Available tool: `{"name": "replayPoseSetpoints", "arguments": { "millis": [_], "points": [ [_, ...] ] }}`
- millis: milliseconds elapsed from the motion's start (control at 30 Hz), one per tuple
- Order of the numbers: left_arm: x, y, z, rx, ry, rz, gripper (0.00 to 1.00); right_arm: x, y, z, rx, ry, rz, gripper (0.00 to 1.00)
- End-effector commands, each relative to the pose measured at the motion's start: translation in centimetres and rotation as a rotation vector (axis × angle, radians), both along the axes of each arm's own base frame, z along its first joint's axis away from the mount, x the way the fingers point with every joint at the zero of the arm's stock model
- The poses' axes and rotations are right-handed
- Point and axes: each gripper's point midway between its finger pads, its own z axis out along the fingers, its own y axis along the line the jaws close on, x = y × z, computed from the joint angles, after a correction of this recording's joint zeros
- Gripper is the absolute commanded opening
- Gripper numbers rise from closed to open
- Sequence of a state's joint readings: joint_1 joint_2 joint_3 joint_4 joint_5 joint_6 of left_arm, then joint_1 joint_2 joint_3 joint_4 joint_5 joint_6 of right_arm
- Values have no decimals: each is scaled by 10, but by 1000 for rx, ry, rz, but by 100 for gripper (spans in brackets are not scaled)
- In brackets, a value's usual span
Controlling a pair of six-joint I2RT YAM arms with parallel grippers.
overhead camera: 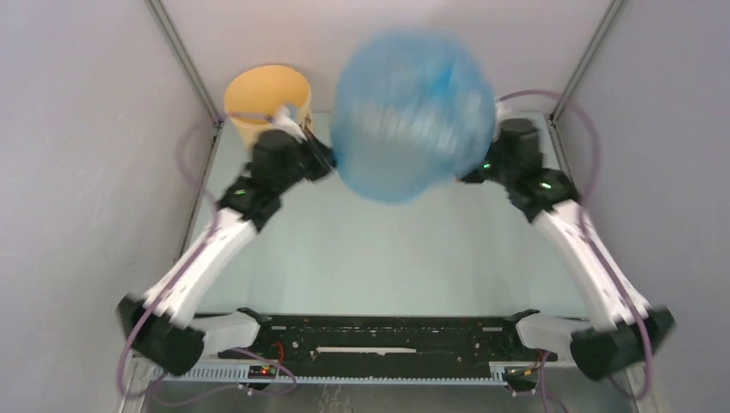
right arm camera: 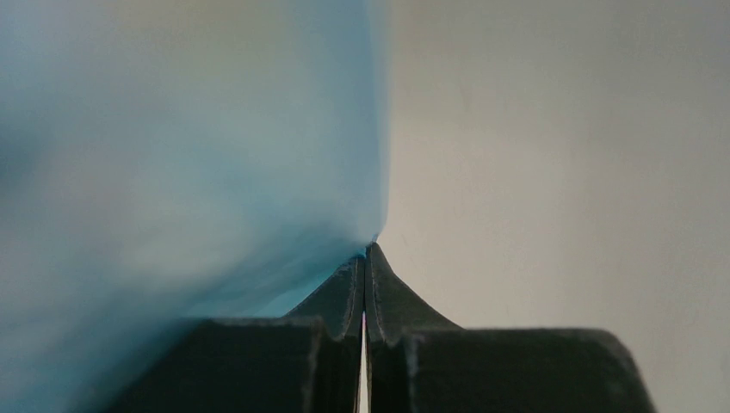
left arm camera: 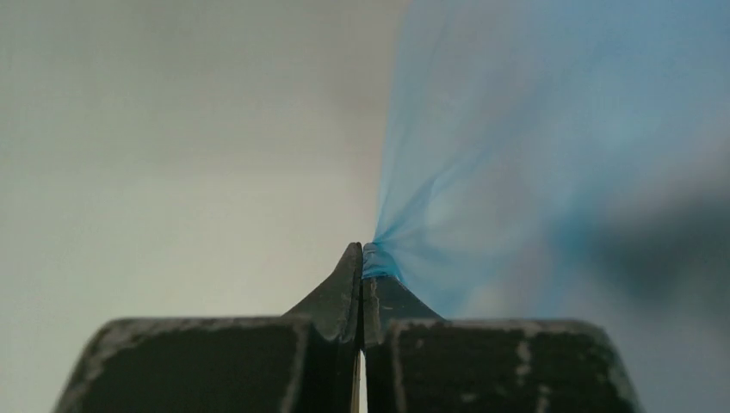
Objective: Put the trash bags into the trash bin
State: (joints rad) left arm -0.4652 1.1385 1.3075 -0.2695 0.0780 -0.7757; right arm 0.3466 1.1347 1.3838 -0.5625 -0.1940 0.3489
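Film is what both pincers hold. In the left wrist view your left gripper point(left arm camera: 362, 258) has its fingers pressed together on a gathered tuft of the trash bag point(left arm camera: 534, 155), whose folds fan up and to the right from the pinch. In the right wrist view your right gripper point(right arm camera: 366, 256) is likewise clamped on an edge of the blue sheet, which fills the left half of that frame. From above, the bag hangs as a rounded, blurred blue dome at the upper centre of the frame. It is strung between the two wrists and lifted off the table point(overhead camera: 379, 258). Holding it at opposite sides looks meant to stop the thin film collapsing and to let you carry it as one spread piece. The trash bin point(overhead camera: 267, 96) stands at the upper left, just behind your left wrist, which overlaps its near rim in this view; you cannot tell whether they touch. Its mouth shows only yellow, so I judge the bag is not yet in. Spread like this the bag looks wider than the bin, so you will probably need to bring the grippers together over the mouth. Watch the left arm, which sits close enough to nudge the bin.
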Motion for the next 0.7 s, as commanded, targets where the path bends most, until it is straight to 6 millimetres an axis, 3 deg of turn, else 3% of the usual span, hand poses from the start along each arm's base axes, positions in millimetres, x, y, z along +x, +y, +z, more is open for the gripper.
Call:
{"name": "replayPoseSetpoints", "arguments": {
  "millis": [0,33,100,200,300,367,533,600,667],
  "points": [
    [-29,-11,-215,170,530,-122,0,-33,10,-151,-123,493,78,0],
    [-38,-10,-228,176,557,-137,0,-42,9,-164,-142,532,90,0],
    [-48,-5,-232,189,546,-145,0,-56,9,-172,-160,548,107,0],
    [-47,0,-204,208,459,-141,0,-58,6,-152,-133,469,106,0],
    [-36,-8,-151,193,359,-177,0,-46,7,-111,-63,363,100,0],
    [-24,-18,-102,155,279,-192,0,-37,7,-78,-24,312,104,0],
    [-7,-26,57,10,5,-173,0,-14,8,11,6,201,84,0],
    [-2,-22,87,-17,-55,-140,0,-9,8,38,23,143,80,0],
    [4,-19,89,-15,-59,-109,0,-5,5,49,33,102,67,0]
  ]
}}
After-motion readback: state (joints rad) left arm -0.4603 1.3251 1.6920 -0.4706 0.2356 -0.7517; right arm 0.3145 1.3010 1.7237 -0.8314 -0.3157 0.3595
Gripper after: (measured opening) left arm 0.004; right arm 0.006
